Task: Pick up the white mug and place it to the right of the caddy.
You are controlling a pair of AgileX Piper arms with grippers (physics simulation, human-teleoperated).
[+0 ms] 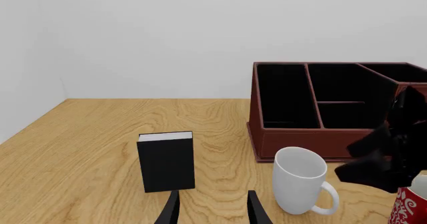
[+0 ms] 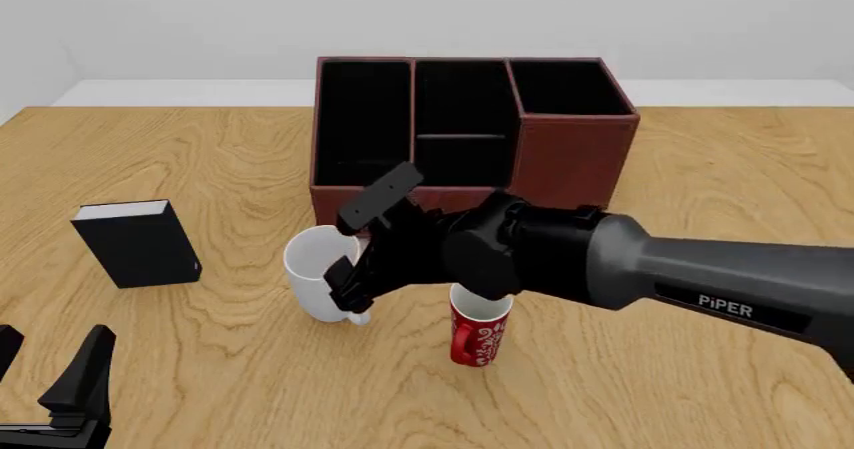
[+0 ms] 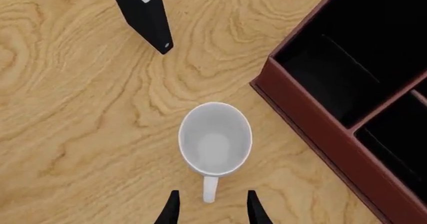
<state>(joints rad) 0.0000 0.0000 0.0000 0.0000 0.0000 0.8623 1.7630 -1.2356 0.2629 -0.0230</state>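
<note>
The white mug [image 2: 315,269] stands upright on the table, in front of the caddy's [image 2: 461,119] left part, with its handle toward me. My right gripper [image 2: 350,287] is open and hangs just above the mug's handle side. In the right wrist view, its fingertips [image 3: 171,210] sit on either side of the handle [image 3: 210,188] of the mug [image 3: 215,138], with no contact visible. My left gripper [image 2: 47,371] is open and empty at the front left. The mug [image 1: 300,180] and the caddy [image 1: 313,134] also show in the left wrist view.
A red mug with a white pattern [image 2: 478,336] stands just right of the white mug, under my right arm [image 2: 601,264]. A small black book [image 2: 136,244] stands upright at the left. The table's far edge runs behind the caddy.
</note>
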